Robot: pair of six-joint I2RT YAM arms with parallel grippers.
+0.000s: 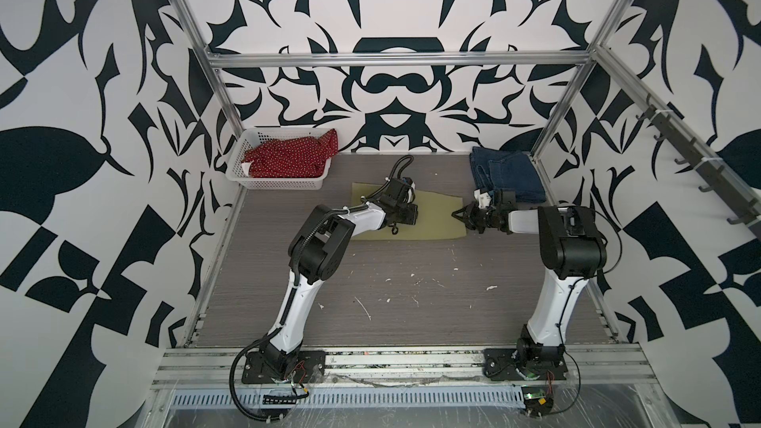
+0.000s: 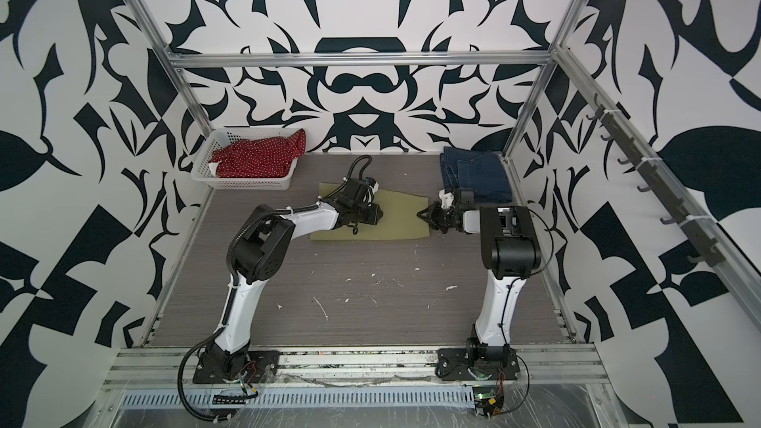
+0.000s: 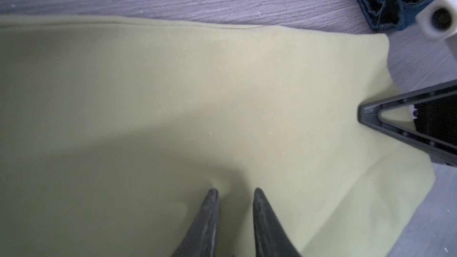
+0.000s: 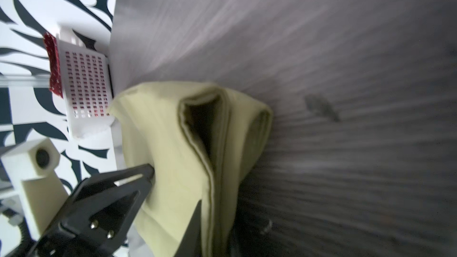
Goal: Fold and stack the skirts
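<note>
The olive-green skirt lies flat mid-table. My left gripper rests on its middle, tips a little apart, open, with only flat cloth beneath them. My right gripper is shut on the skirt's right edge, where the cloth bunches up into a raised fold. The dark blue denim skirt lies folded at the back right, just behind the right wrist. The red polka-dot skirt sits crumpled in the basket.
The white perforated basket stands at the back left corner. Aluminium frame posts and patterned walls close in the table on three sides. A rail of hooks runs along the right wall. White scuffs mark the front of the table.
</note>
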